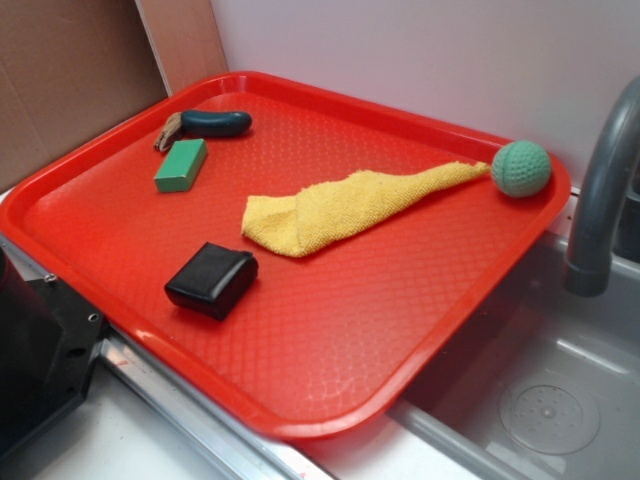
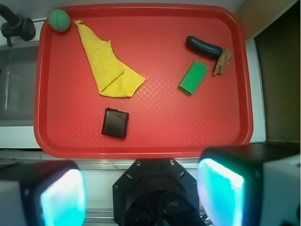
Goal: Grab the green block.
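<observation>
The green block (image 1: 181, 165) lies flat on the red tray (image 1: 350, 330), at its far left, just in front of a dark green cucumber-like object (image 1: 215, 123). In the wrist view the green block (image 2: 193, 77) is at the upper right of the tray (image 2: 188, 136). My gripper (image 2: 141, 193) is open and empty. Its two fingers stand wide apart at the bottom of the wrist view, high above and behind the tray's near edge, far from the block. The gripper itself does not show in the exterior view.
A black pad (image 1: 211, 280) lies near the tray's front left. A yellow cloth (image 1: 340, 210) lies in the middle and a teal crocheted ball (image 1: 521, 167) at the far right. A brown piece (image 2: 221, 61) lies by the cucumber. A grey faucet (image 1: 600, 190) and sink are on the right. The robot base (image 2: 155, 193) is below.
</observation>
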